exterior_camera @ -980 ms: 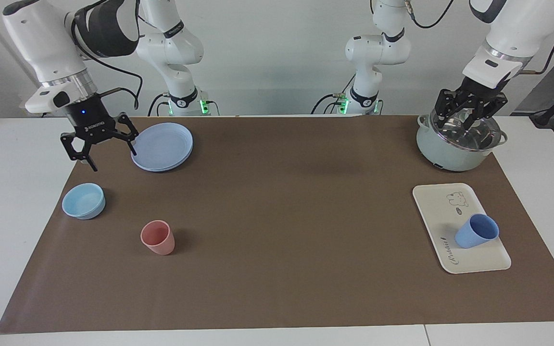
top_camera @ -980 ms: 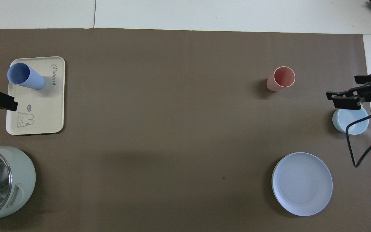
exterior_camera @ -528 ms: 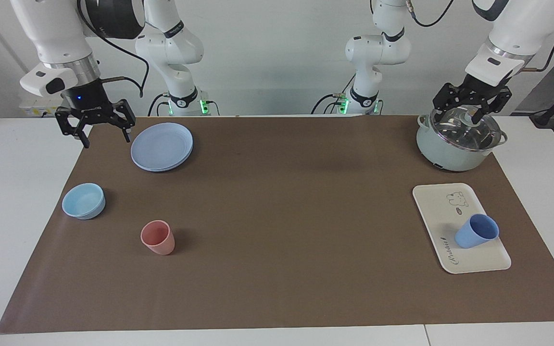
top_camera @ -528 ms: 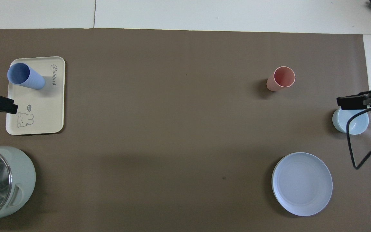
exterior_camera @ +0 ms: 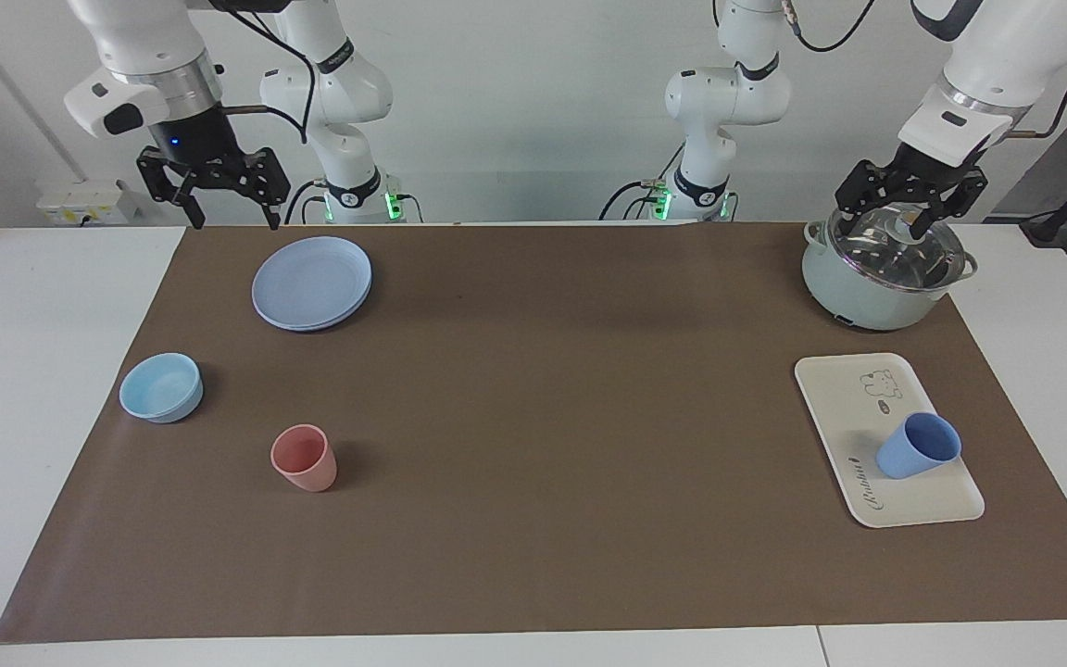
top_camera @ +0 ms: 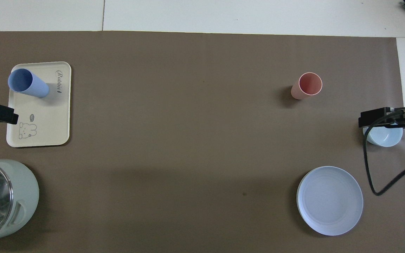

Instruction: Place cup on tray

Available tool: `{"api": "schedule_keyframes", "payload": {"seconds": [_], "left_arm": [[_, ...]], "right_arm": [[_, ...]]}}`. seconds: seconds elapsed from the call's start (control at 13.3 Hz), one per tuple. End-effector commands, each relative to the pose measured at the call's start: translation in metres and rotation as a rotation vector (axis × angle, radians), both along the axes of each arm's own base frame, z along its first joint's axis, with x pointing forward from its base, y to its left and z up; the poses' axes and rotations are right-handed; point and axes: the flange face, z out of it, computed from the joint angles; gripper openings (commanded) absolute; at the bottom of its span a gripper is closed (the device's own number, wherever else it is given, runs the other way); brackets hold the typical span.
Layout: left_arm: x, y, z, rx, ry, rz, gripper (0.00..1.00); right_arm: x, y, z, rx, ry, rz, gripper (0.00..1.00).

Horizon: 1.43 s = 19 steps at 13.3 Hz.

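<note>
**A:** Where's the cup (exterior_camera: 918,446)?

**B:** Lower right of the facing view. It is standing upright on the tray (exterior_camera: 844,398), close to the tray's right-hand rim as that view shows it, and nothing is touching it.

**A:** And the grippers?

**B:** The left gripper (exterior_camera: 904,211) hangs at the upper right high over the table, fingers spread, carrying nothing. The right gripper (exterior_camera: 230,206) is at the upper left above the table edge near the blue plate (exterior_camera: 311,283), also spread and empty — that arm is still moving.

**A:** So the placing looks done?

**B:** I'd judge so; what remains is getting clear cleanly. The left gripper sits well above the height of the pot's glass lid, so any move can go sideways without catching the knob.

**A:** Risks to the cup?

**B:** It sits near the rim, and a light tumbler likely tips easily — no low pass over the tray. The pink cup (exterior_camera: 304,459) and the bowl (exterior_camera: 161,387) at the lower left need no attention.
</note>
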Motion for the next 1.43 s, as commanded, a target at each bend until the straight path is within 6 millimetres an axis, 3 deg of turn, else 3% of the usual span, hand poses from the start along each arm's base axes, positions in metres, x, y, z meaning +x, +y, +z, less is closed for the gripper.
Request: {"api": "schedule_keyframes", "payload": {"seconds": [0.0,0.15,0.45,0.83,1.36], "left_arm": [[-0.003,0.003,0.002,0.019,-0.013,0.008,1.00],[-0.001,0.002,0.003,0.013,-0.016,0.008,1.00],[-0.001,0.002,0.007,0.018,-0.021,0.010,1.00],[-0.002,0.002,0.012,0.012,-0.035,0.014,1.00],[-0.005,0.001,0.025,0.009,-0.060,0.083,1.00]], "right_arm": [[0.006,-0.002,0.013,-0.007,0.020,-0.033,1.00],[0.014,-0.018,0.021,0.030,0.040,-0.021,1.00],[0.010,-0.039,0.014,0.031,0.060,-0.021,1.00],[-0.001,-0.046,0.021,0.027,0.058,-0.038,1.00],[0.007,-0.049,0.002,0.004,0.030,0.017,1.00]]}}
